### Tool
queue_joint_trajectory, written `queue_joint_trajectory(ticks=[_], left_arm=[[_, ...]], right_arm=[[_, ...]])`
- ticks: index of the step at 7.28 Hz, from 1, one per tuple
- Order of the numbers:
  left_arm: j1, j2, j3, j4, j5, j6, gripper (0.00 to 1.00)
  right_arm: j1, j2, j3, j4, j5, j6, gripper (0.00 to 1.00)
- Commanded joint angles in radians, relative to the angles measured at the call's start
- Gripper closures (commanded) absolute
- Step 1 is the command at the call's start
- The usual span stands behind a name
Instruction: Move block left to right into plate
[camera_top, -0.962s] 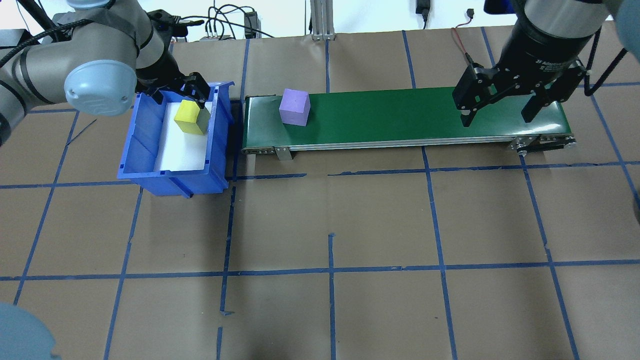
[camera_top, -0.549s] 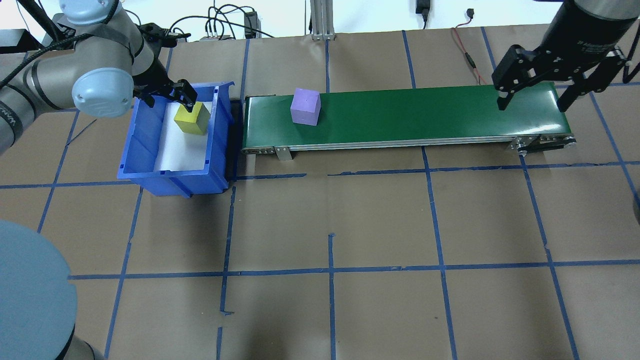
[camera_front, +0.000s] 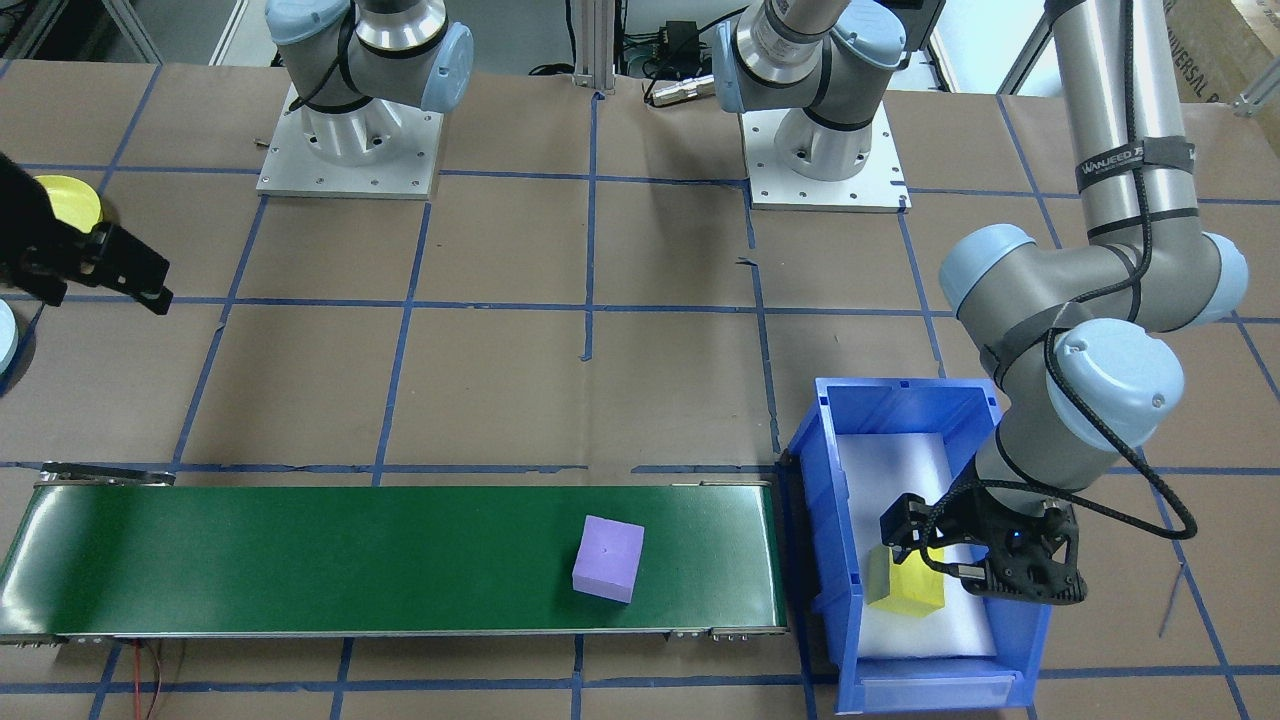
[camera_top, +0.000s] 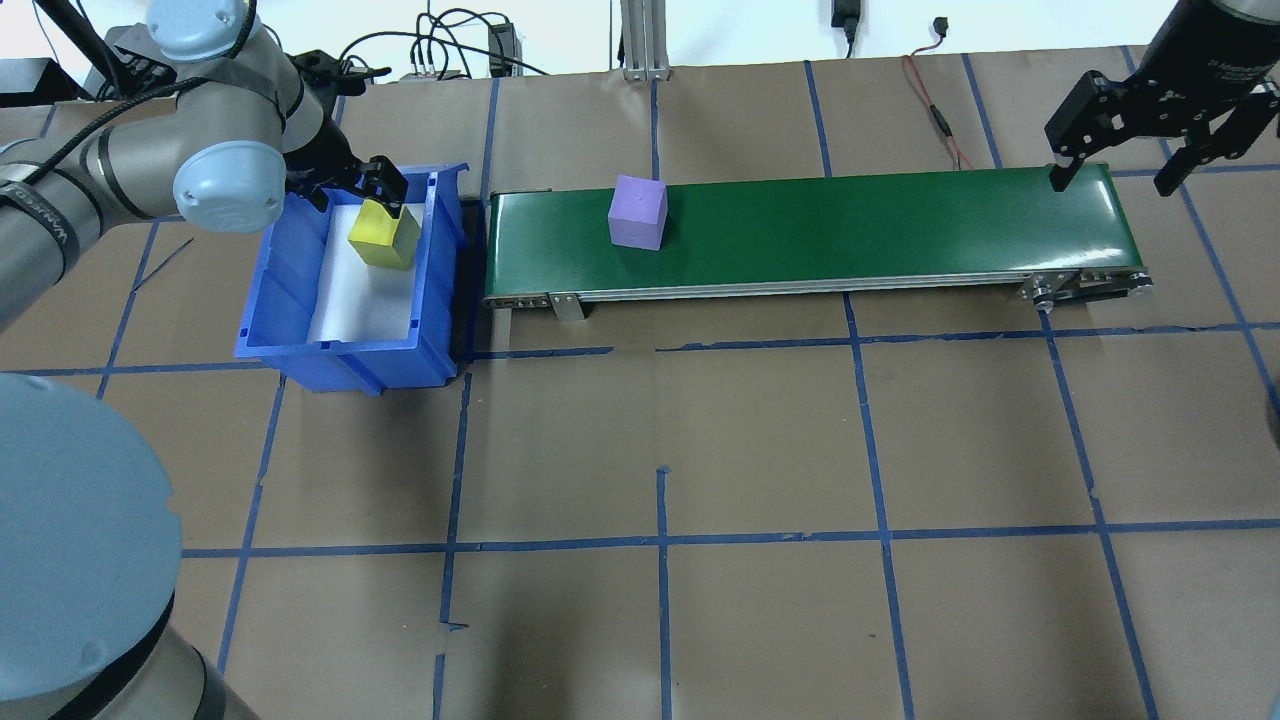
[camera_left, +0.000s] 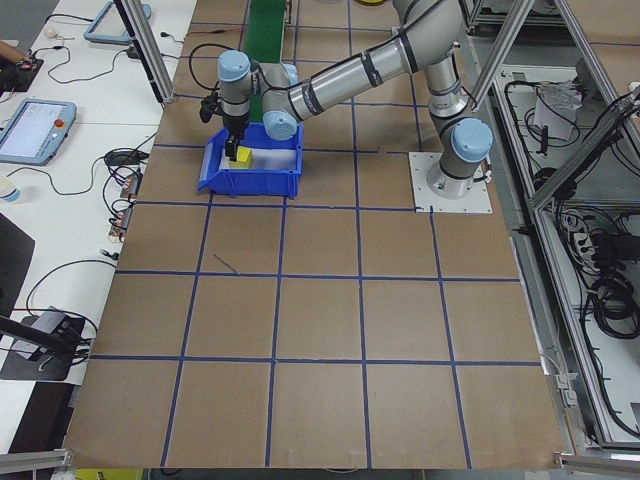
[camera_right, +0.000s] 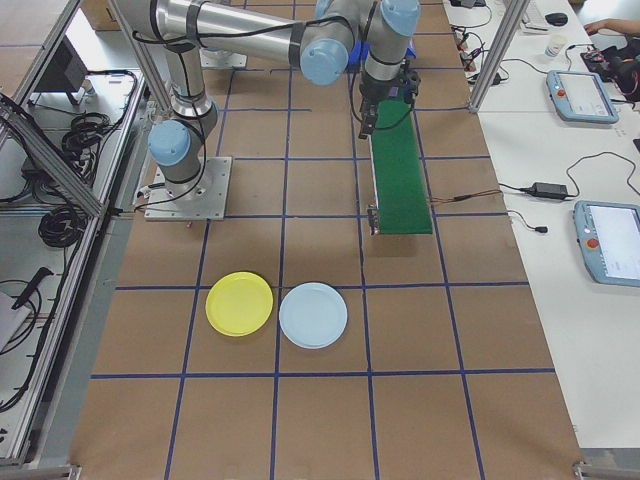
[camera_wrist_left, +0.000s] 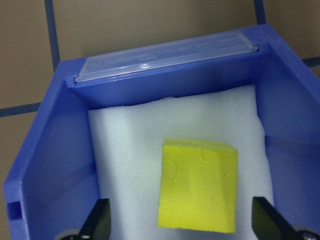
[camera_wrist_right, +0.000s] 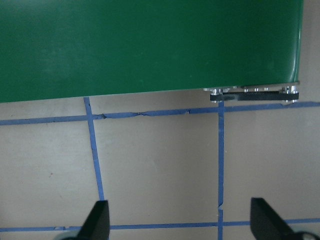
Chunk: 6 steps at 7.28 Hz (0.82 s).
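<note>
A purple block (camera_top: 637, 212) lies on the green conveyor belt (camera_top: 850, 225), toward its left end. A yellow block (camera_top: 383, 238) rests on white foam in the blue bin (camera_top: 340, 352). My left gripper (camera_wrist_left: 182, 222) hangs open just above the yellow block, one finger (camera_wrist_left: 97, 220) on each side and neither touching it. My right gripper (camera_top: 1113, 180) is open and empty high over the table in front of the belt, near its right end. In the right wrist view it (camera_wrist_right: 182, 220) looks down on bare table beside the belt's end. A yellow plate (camera_right: 239, 303) and a pale blue plate (camera_right: 313, 315) lie side by side on the table past the belt's right end.
The bin's walls stand close around the left gripper, and the bin sits next to the belt's left end. Cables and a post run along the table's far edge (camera_top: 640, 60). Brown paper with blue tape lines covers the table.
The purple block has travelled right along the belt. My right gripper has moved right and down, still on the near side of the belt. The left gripper stays over the yellow block.
</note>
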Motion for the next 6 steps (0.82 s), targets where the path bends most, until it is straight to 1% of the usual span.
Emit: queue_joint_trajectory(ticks=[1,2,3,4,5,6], left_arm=[[0.0,-0.016,0.001,0.004,-0.041,0.0,0.0],[0.0,-0.032,0.002,0.025,-0.045,0.003,0.0],[0.0,-0.043,0.002,0.043,-0.045,0.006,0.0],[0.0,-0.054,0.009,0.048,-0.045,0.008,0.02],[0.0,-0.063,0.01,0.065,-0.043,0.008,0.05],[0.0,-0.066,0.009,0.068,-0.043,0.008,0.25]], right_arm=[[-0.008,0.068,-0.002,-0.055,0.002,-0.08,0.0],[-0.027,0.114,0.005,-0.101,0.026,-0.117,0.0],[-0.041,0.134,0.007,-0.126,0.09,-0.171,0.0],[-0.055,0.136,0.014,-0.128,0.105,-0.177,0.0],[-0.061,0.162,0.021,-0.152,0.121,-0.176,0.0],[-0.096,0.182,0.04,-0.163,0.19,-0.18,0.0]])
